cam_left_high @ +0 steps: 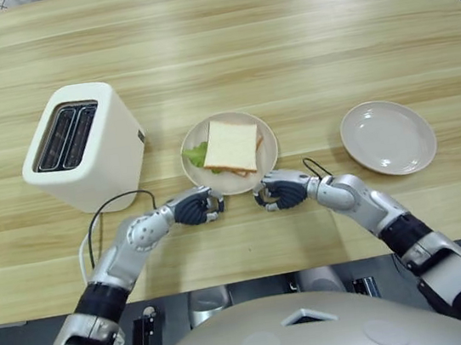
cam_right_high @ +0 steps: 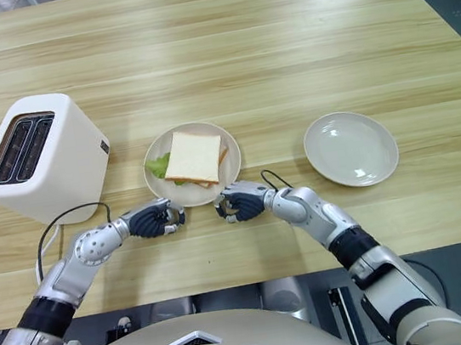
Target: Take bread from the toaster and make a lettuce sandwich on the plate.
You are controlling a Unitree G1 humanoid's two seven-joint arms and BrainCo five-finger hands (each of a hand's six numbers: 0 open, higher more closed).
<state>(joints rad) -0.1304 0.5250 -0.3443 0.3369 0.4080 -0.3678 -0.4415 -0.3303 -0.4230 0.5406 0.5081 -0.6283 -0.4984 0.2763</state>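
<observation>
Sandwich on the middle plate, both hands closed at its near rim.

A bread slice [cam_left_high: 230, 145] lay on top, with lettuce [cam_left_high: 198, 154] showing at its left, on the plate [cam_left_high: 270, 145]. The left hand [cam_left_high: 197, 206] and right hand [cam_left_high: 278, 191] sat low over the table [cam_left_high: 281, 45] just beside that rim, fingers curled inward and holding nothing. The toaster [cam_left_high: 81, 150] stood to the left, its cord [cam_left_high: 103, 212] looping beside the left forearm. A second plate [cam_left_high: 388, 137] lay well apart on the right.
</observation>
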